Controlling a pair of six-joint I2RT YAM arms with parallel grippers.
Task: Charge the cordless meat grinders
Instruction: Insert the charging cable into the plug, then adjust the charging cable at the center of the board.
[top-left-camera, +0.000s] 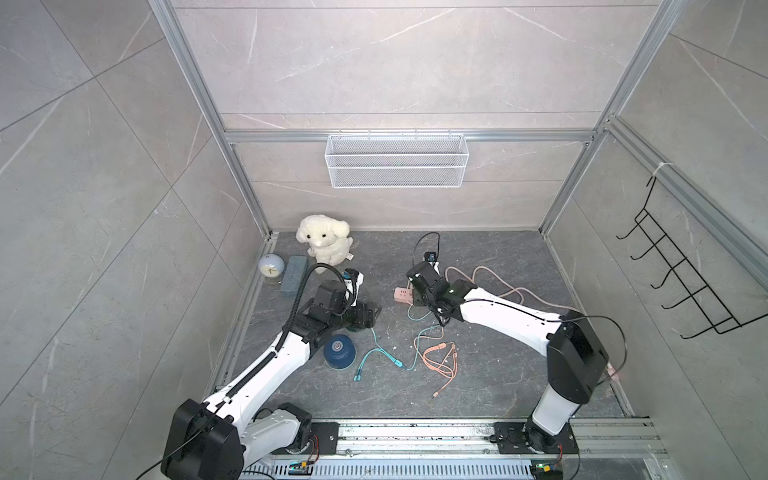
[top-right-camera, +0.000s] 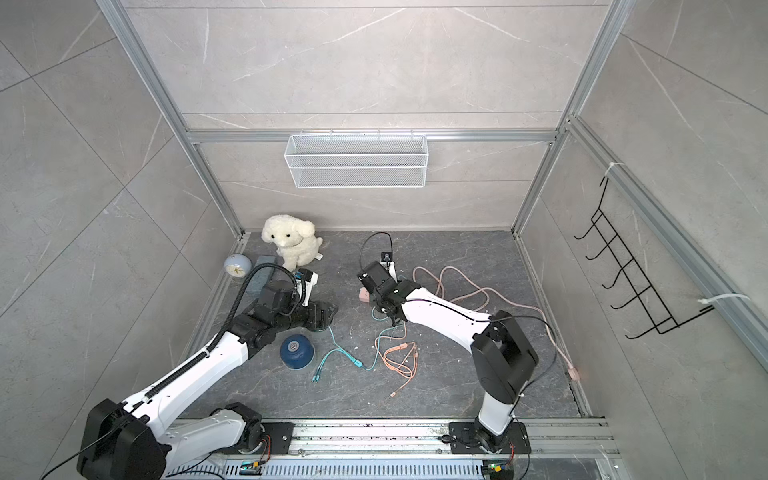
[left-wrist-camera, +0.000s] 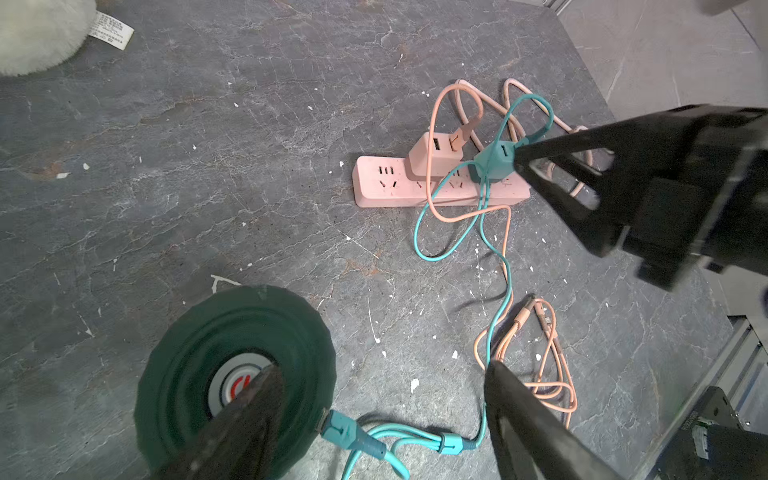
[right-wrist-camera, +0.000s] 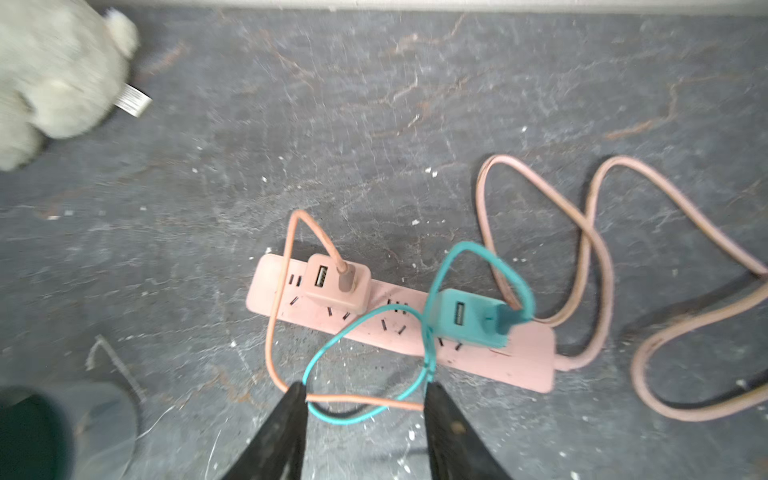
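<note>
Left pincer (left-wrist-camera: 380, 419) spreads, one finger over green grinder (left-wrist-camera: 183, 349).

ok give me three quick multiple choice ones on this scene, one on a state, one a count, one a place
1. The green grinder
A. has a teal connector in its side
B. has no cable on it
C. lies tipped over

2. Adapters plugged into the pink power strip
A. one
B. two
C. four

3. The teal adapter sits
A. on the strip
B. on the green grinder
C. loose on the floor

Answers:
1. A, the connector meets the upright grinder's side in the left wrist view.
2. B, one pink adapter and the teal one.
3. A, it stands in the strip near the end where the strip's own cord leaves.
</note>
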